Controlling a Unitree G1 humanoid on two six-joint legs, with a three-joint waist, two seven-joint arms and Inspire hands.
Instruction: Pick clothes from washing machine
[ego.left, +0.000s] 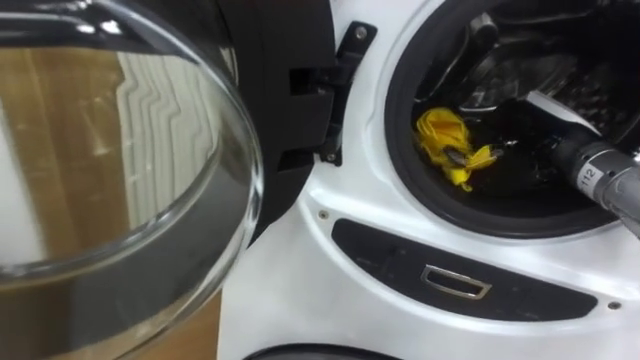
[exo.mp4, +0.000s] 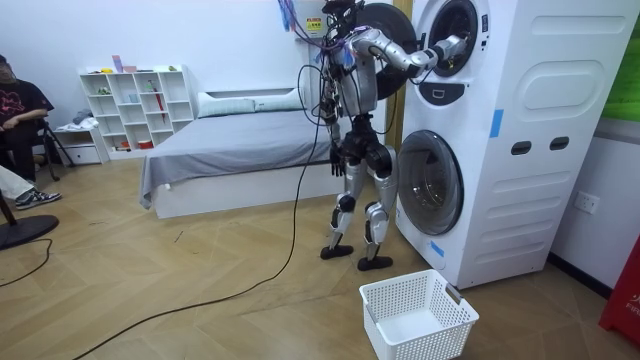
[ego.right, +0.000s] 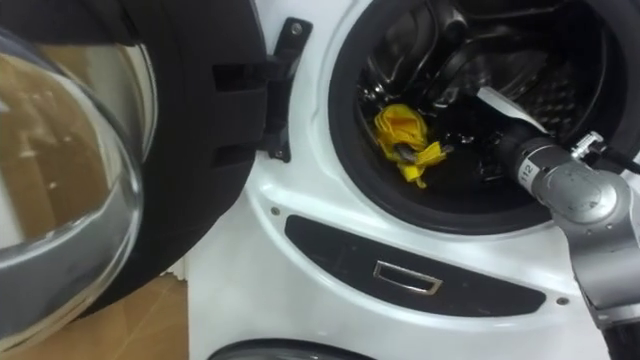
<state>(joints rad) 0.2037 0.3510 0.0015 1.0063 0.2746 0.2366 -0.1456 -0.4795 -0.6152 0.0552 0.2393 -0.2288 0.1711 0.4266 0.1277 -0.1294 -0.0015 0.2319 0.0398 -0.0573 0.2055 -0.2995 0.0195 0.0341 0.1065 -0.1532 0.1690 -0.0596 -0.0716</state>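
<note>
A yellow cloth (ego.left: 440, 135) hangs just inside the round opening of the upper washing machine (ego.left: 400, 230), at the drum's lower left. My right arm reaches in from the right, and my right hand (ego.right: 480, 145) is dark against the drum. Its fingertips close on the middle of the cloth (ego.right: 398, 130). The machine's glass door (ego.left: 120, 150) stands swung open on the left. In the room view I stand upright facing the stacked machines, right arm raised into the top drum (exo.mp4: 445, 45). My left hand (exo.mp4: 338, 152) hangs by my hip.
A white laundry basket (exo.mp4: 418, 318) stands on the wood floor in front of the lower machine (exo.mp4: 430, 180). A bed (exo.mp4: 230, 140) and a white shelf (exo.mp4: 130, 105) lie behind me. A person (exo.mp4: 15, 110) sits at the room view's left.
</note>
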